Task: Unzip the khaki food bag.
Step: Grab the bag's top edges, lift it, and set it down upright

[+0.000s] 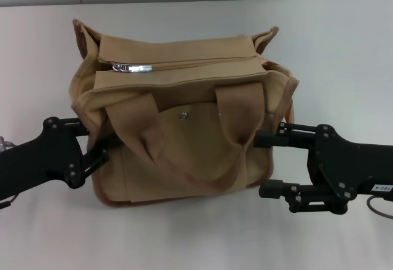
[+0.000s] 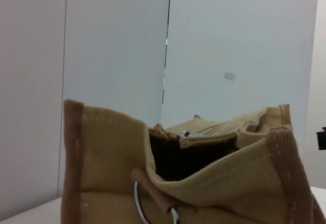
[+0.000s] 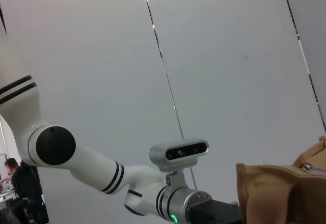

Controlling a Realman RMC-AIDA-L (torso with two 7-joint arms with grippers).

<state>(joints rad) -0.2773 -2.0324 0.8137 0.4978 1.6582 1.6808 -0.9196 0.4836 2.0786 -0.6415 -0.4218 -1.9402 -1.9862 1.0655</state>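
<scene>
Head view: khaki food bag (image 1: 184, 116) stands upright mid-table (image 1: 344, 55), front pocket w/ metal snap (image 1: 182, 116) facing the robot, two strap handles (image 1: 178, 141) flopped forward over the pocket. Top zipper looks closed along its length; silver zipper pull (image 1: 134, 68) lies at the bag's left end. Left gripper (image 1: 101, 144) sits low against the bag's left side, fingers nearly closed, pinching the side wall. Right gripper (image 1: 265, 165) is at the bag's right side, fingers set wide apart: upper finger touching the side panel, lower finger just beside the bottom corner, nothing clamped. Judged step: bracing phase, bag flanked by both arms, zipper not yet touched. Next move likely calls for one gripper to steady the bag while the other rises to the pull, pinches it, and draws it toward the bag's right end. Obstacles: the pull lies flat against the canvas, hard to pinch; soft walls may sag. White wall panels (image 2: 112, 40) behind.
</scene>
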